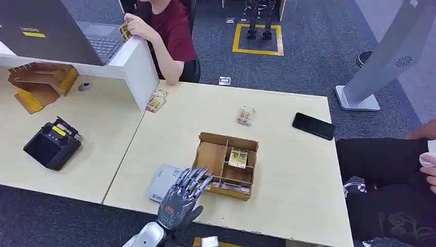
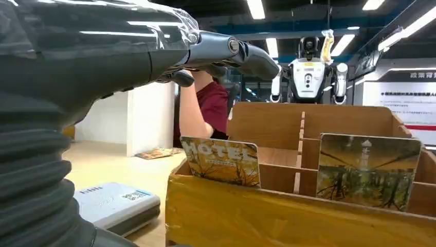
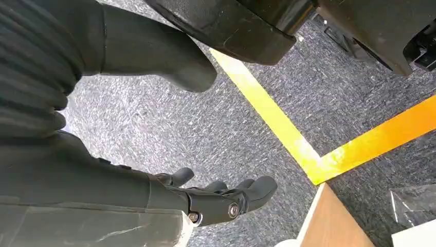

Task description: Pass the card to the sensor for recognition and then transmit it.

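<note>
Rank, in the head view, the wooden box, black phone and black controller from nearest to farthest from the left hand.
From the left hand:
1. Wooden box, touching distance, just to its right.
2. Black controller, across on the left table.
3. Black phone, far right side.

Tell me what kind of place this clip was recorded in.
Probably a robot lab or demo hall staged as a hotel reception: a light wooden desk with a card box of HOTEL cards, another humanoid robot standing in the background, and yellow floor markings on grey carpet.

Above box: left hand (image 1: 184, 198) hovers over the brown compartmented cardboard box's (image 1: 204, 157) near-left corner.
Left flank: flat grey card reader (image 1: 160, 181) just beside box.
</note>
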### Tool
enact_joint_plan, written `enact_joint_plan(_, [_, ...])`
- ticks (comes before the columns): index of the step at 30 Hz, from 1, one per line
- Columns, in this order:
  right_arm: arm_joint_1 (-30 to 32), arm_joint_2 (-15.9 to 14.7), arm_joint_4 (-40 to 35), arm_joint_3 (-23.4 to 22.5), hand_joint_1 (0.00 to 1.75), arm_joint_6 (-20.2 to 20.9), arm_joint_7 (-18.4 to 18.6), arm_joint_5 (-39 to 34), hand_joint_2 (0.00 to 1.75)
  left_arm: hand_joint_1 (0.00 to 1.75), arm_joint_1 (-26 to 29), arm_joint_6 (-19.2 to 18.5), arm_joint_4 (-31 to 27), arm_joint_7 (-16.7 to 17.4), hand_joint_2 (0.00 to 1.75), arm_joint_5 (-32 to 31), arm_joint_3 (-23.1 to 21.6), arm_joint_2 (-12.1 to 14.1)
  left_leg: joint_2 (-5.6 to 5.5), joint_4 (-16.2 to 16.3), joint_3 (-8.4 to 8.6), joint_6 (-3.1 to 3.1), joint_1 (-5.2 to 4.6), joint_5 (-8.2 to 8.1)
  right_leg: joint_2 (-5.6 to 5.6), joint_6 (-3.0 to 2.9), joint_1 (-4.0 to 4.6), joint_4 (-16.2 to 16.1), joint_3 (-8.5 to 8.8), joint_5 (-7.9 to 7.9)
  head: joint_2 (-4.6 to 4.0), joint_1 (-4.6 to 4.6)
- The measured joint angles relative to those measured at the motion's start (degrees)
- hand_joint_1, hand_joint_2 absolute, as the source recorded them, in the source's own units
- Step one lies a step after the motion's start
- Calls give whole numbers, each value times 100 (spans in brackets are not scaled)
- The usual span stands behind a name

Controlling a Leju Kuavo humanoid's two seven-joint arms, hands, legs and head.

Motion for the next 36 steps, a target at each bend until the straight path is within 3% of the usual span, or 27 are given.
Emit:
enact_joint_plan(9, [2,0,0,-57,0,2,13,46,175,0,-105,145,26,201,175,-9,273,-140,0,0,1,0,0,0,0,0,0,0,1,1,0,0])
enact_joint_plan(36, [2,0,0,-98,0,7,13,131,175,0,-129,7,51,-151,175,481,468,-249,0,0,1,0,0,0,-1,0,0,0,1,1,0,0])
